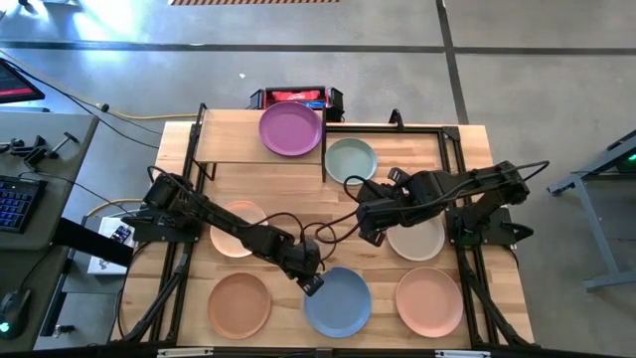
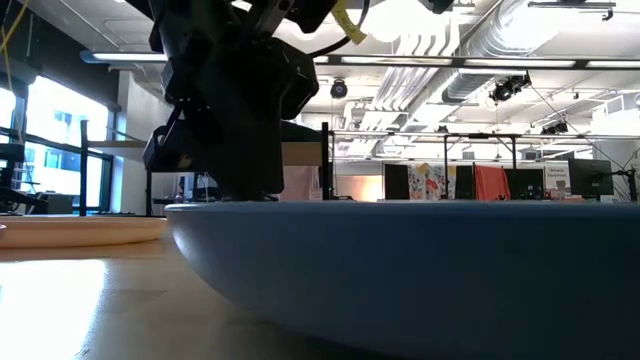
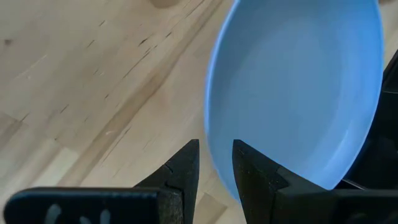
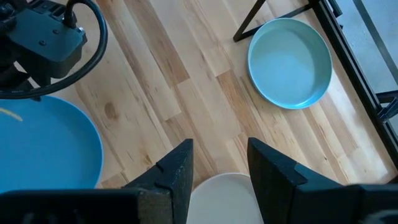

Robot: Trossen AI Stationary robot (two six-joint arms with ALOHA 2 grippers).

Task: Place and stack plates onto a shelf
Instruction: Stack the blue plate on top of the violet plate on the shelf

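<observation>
One gripper (image 3: 216,163) astride blue plate (image 3: 298,87) rim

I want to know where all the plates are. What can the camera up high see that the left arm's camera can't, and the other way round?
Only the high view shows the purple plate on the shelf, plus the grey-green, peach, beige, terracotta and salmon plates on the table, and the right end effector.

Only the left wrist view shows, close up, the left end effector with a finger on each side of the plate's rim.

Both show the blue plate.
</observation>
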